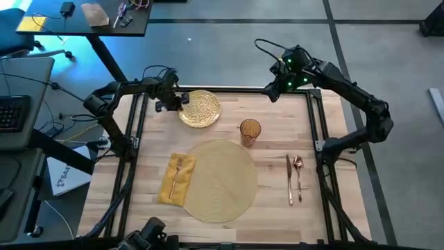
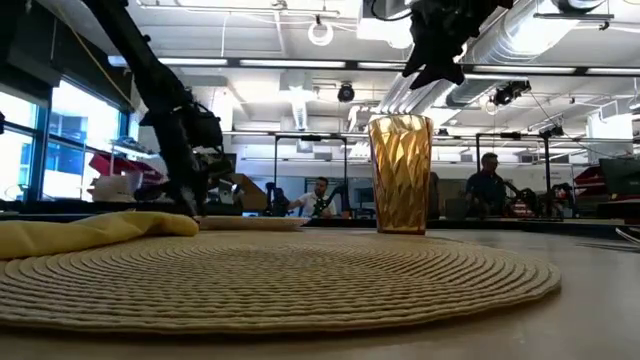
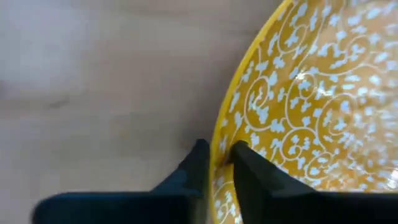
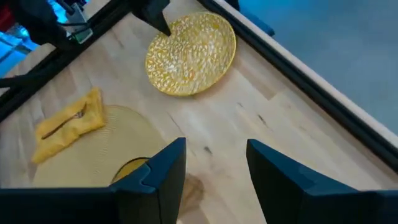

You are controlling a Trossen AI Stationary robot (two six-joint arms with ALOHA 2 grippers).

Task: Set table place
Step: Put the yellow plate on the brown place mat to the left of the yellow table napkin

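Plate [image 1: 200,108] sits near the table's [image 1: 277,201] far edge, and I see my left gripper [image 3: 219,163] pinching its rim. Bare wood lies between it and the placemat [image 1: 220,180]. The right gripper [image 4: 214,165] hovers spread above the amber glass [image 1: 250,131], whose contents I cannot tell.

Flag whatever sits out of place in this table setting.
The plate sits on bare table at the far edge, not on the placemat; the left gripper pinches its rim. The right gripper hovers open above the glass.
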